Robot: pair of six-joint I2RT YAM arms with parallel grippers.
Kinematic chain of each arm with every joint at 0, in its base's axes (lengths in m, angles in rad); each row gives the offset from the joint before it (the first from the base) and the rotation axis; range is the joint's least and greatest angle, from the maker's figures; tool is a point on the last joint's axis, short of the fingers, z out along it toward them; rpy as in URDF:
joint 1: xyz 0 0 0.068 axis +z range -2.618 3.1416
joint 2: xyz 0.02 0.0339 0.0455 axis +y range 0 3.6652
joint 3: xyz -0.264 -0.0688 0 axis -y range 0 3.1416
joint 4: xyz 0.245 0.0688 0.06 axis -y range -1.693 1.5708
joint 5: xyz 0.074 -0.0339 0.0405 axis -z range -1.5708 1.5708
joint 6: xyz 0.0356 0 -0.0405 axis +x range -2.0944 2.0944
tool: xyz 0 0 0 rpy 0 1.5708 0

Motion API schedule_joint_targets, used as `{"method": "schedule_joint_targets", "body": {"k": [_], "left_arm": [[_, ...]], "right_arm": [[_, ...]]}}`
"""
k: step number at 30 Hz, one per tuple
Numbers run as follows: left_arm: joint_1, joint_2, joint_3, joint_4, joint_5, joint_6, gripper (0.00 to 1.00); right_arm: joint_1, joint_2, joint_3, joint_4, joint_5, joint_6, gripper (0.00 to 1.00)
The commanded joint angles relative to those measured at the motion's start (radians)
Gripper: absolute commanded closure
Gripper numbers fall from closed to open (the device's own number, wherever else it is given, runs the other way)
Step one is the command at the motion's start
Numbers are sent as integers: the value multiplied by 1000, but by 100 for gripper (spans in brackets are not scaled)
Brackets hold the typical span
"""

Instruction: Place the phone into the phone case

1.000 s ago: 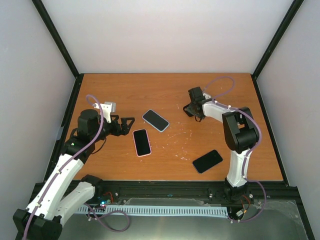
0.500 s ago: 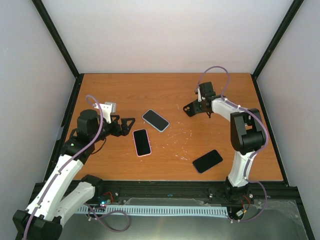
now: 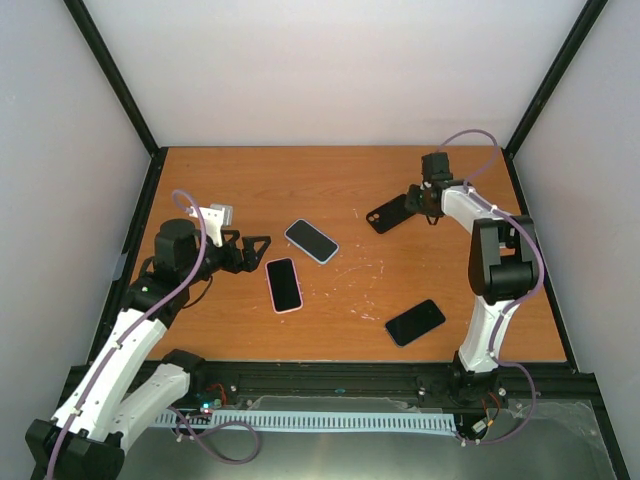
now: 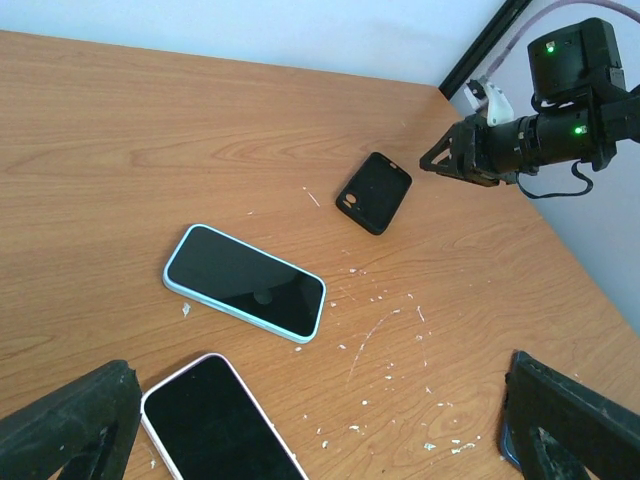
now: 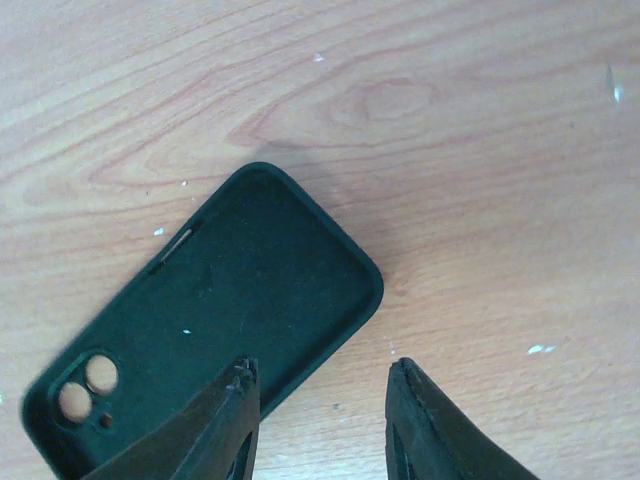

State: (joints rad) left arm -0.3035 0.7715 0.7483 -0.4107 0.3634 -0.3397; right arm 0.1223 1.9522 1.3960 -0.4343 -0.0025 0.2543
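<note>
the right tool (image 5: 320,372) hovers just over the near long edge of the empty black case (image 5: 205,335), its fingers partly spread with only bare wood between them and nothing pinched. the case lies flat on the table (image 3: 250,180) toward the far right, apparently hollow side up. in the overhead view its long axis runs roughly left to right, with one short end pointing at the right tool and the camera cut-out at the other end, away from it.

the bare black phone (image 3: 415,322), judged to be the one meant for this case, rests near the front edge, close to the right arm's base and well apart from the case. open wood lies between the two, so either could probably be slid toward the other without obstruction.

the right arm is the nearer to both. the left tool (image 3: 258,247) hangs spread wide and empty at the table's left, just beside a pink-cased phone (image 3: 284,285) and near a blue-cased phone (image 3: 311,241). the case sits well in from the far and right edges.
</note>
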Motion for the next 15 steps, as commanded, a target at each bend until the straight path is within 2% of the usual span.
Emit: {"method": "schedule_joint_targets", "body": {"k": [1,8,15], "left_arm": [[-5,3,25,26,2,25,1],[-5,5,22,26,0,23,1],[-5,2,22,27,-3,23,0]], "right_arm": [[11,4,-8,-22,48,392,66],[14,9,-53,3,67,650,69],[28,68,-62,68,9,691,73]]}}
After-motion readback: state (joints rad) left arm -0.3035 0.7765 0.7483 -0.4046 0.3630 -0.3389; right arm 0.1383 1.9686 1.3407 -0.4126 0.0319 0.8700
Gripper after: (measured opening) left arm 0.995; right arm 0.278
